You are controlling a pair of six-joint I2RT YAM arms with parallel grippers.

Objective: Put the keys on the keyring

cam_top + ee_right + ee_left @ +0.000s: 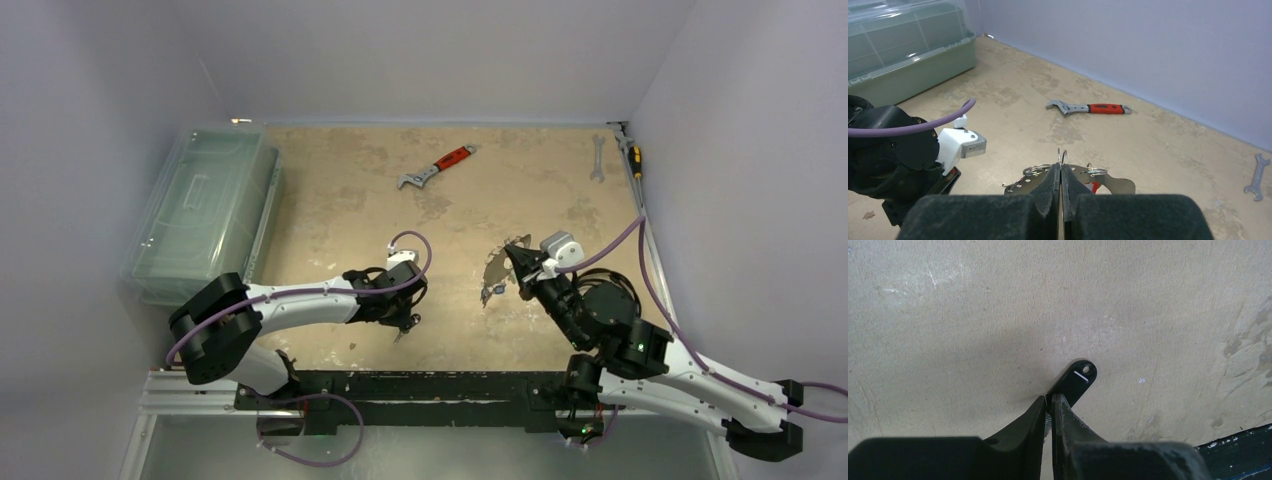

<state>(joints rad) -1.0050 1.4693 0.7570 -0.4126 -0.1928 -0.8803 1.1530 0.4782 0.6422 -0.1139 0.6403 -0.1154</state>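
The left claw is pinched tight on a black-headed key. Its two fingers meet at the tips, and the key's head, with its round hole, sticks out just beyond them and slightly to their right, low over the tabletop. Whether the head touches the surface cannot be told. The right claw is closed as well, gripping the keyring. The flat silvery metal spreads out to either side of the closed tips, and small wire rings sit on its upper edge, right against the fingers. From above, the two claws are near one another but apart, with the keyring on the side of the right claw that faces the left one. Well ahead of the right claw a red-handled adjustable wrench lies flat, a plain spanner lies far to its right, and a clear-lidded plastic box stands far to its left.
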